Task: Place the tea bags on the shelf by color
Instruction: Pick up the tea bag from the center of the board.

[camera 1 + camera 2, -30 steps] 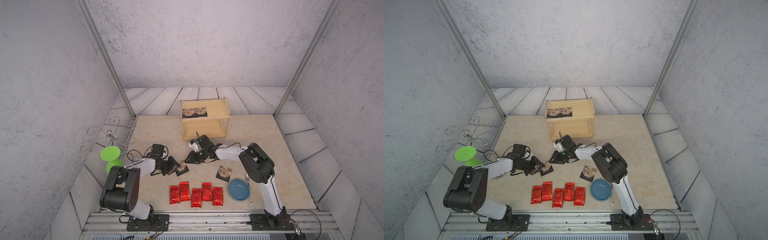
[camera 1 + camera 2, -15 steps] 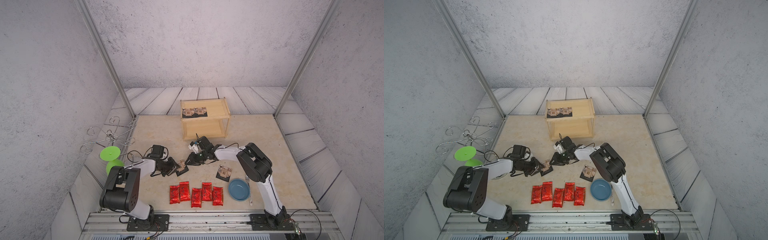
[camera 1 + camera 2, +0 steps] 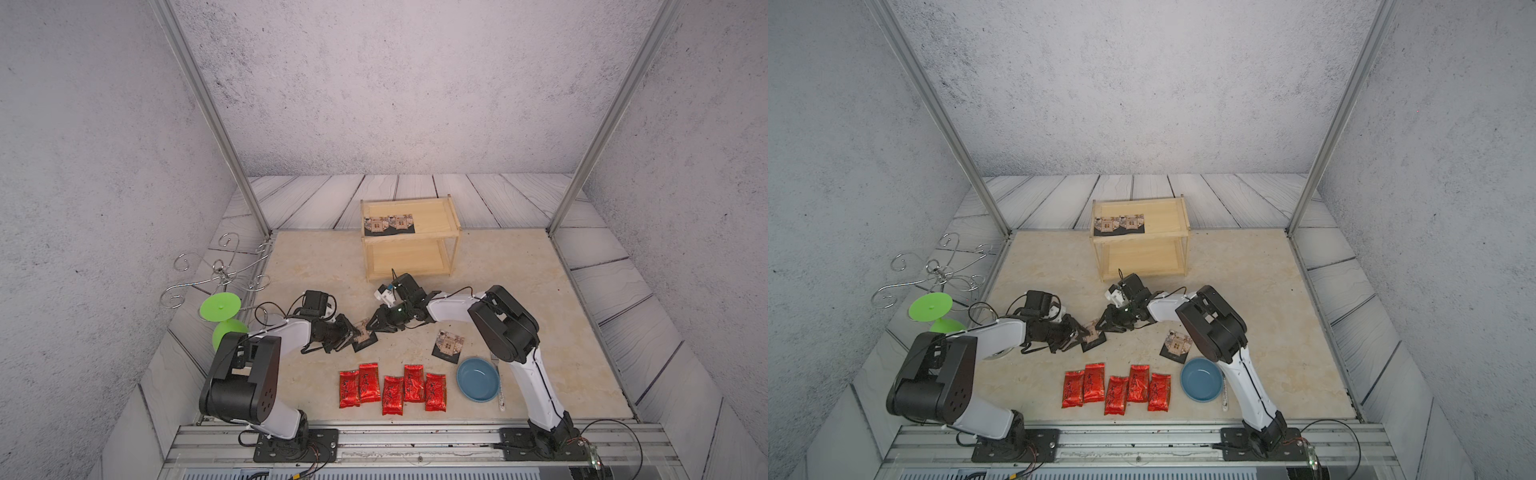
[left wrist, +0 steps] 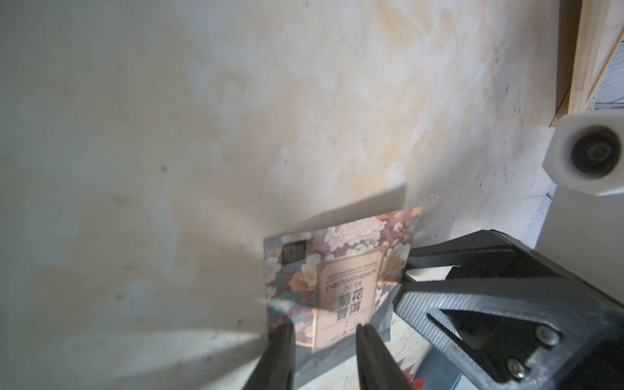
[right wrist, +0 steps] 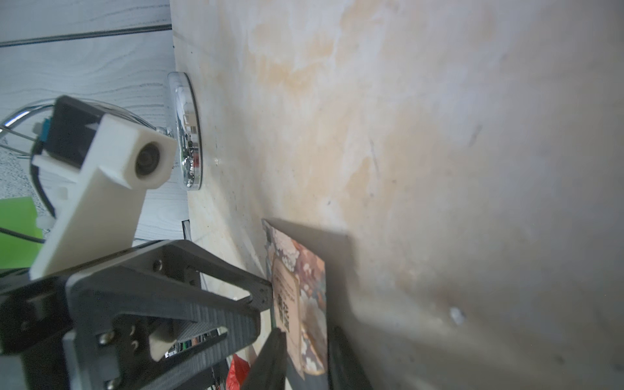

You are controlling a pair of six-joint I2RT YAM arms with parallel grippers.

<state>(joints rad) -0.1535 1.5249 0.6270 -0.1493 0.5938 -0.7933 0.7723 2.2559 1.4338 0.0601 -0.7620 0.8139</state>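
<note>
Now, seemingly, a handover of one black bag (image 3: pixel 364 333) above the worktop (image 3: pixel 519 291), left of centre.
The shelf (image 3: pixel 432 222) stands at the far edge, two blacks (image 3: pixel 388 224) on its top tier; five reds (image 3: pixel 392 388) line the near edge; another black (image 3: pixel 448 345) lies toward the right. The left gripper (image 4: pixel 322 332) pinches the bag's near end, tilted off the worktop; the right gripper (image 5: pixel 308 332) brackets its other edge, whether gripping I cannot tell. It looks flat, floral, beige-labelled. Next, right should clamp before left lets go, then carry it to the top tier.
</note>
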